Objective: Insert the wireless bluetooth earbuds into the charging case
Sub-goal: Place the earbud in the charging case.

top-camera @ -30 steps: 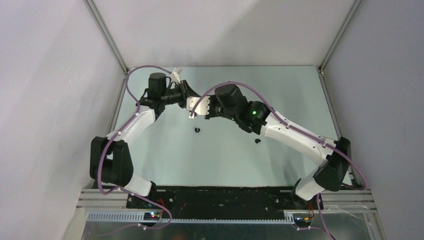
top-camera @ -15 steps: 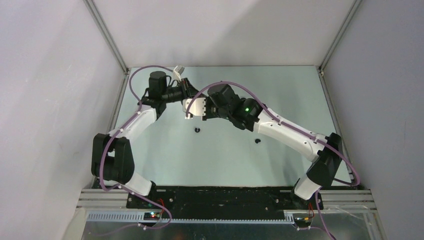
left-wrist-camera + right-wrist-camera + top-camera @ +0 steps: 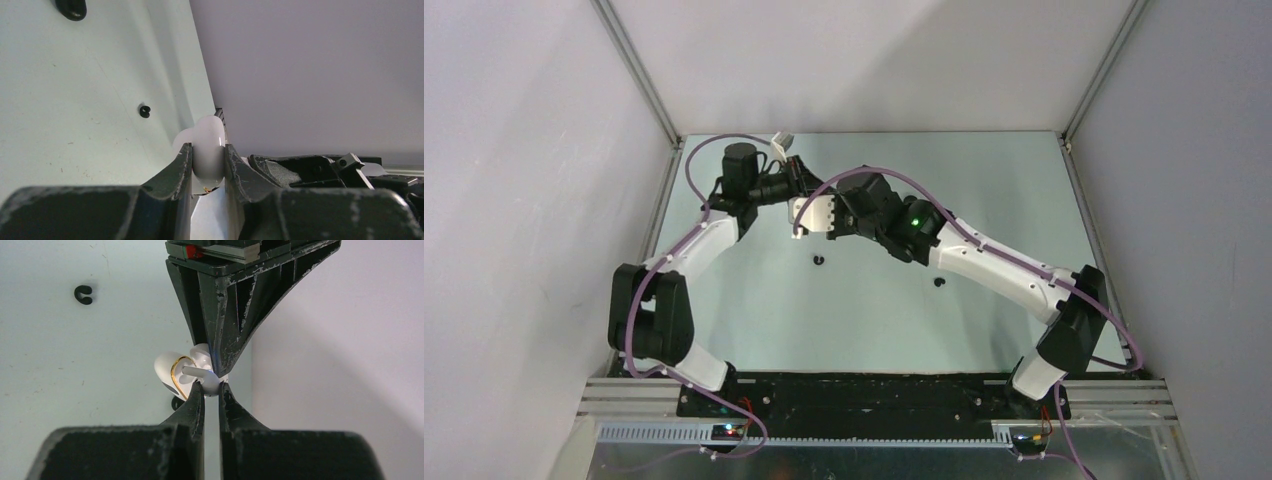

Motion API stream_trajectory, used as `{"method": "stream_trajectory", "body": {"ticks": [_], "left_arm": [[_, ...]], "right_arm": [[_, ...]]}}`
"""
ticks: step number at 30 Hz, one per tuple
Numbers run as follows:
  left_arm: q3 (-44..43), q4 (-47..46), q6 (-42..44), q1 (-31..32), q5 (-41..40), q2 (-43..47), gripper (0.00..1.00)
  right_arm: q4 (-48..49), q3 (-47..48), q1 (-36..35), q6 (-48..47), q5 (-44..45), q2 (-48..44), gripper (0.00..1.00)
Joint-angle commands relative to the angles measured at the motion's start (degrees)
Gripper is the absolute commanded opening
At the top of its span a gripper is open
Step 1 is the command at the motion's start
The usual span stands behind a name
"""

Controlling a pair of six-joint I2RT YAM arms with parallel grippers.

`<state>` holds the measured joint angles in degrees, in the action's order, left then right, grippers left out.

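Left gripper (image 3: pixel 207 151): clamped on open charging case (image 3: pixel 208 137), above bench (image 3: pixel 984 180), near the middle.
Right gripper (image 3: pixel 210 387): pinching white earbud (image 3: pixel 199 371) at case mouth (seating unclear).
Axis: stem aimed into case; likely a short push.

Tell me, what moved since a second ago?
The right gripper, pinching a white earbud, slid slightly left toward the white case clamped in the left gripper. Nothing was grabbed or dropped. Both black earbuds stayed put on the table.
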<state>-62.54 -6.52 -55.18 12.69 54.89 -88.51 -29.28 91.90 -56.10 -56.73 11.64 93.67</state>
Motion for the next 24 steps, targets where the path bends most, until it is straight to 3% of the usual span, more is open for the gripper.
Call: {"method": "stream_trajectory", "body": {"ticks": [1,21,24], "left_arm": [[0.40,-3.14,-2.27,-0.19,2.20,-0.54,0.00],[2.41,-8.82,-10.10,-1.60,2.66,-1.69,0.00],[2.78,-10.20,-12.00,-1.90,2.62,-1.90,0.00]], "right_arm": [[4.21,-1.03,-0.54,-0.85,2.81,-0.36,0.00],[12.47,-7.19,-3.13,-6.17,8.04,-1.67,0.00],[12.24,-7.49,-3.53,-5.84,8.12,-1.87,0.06]]}}
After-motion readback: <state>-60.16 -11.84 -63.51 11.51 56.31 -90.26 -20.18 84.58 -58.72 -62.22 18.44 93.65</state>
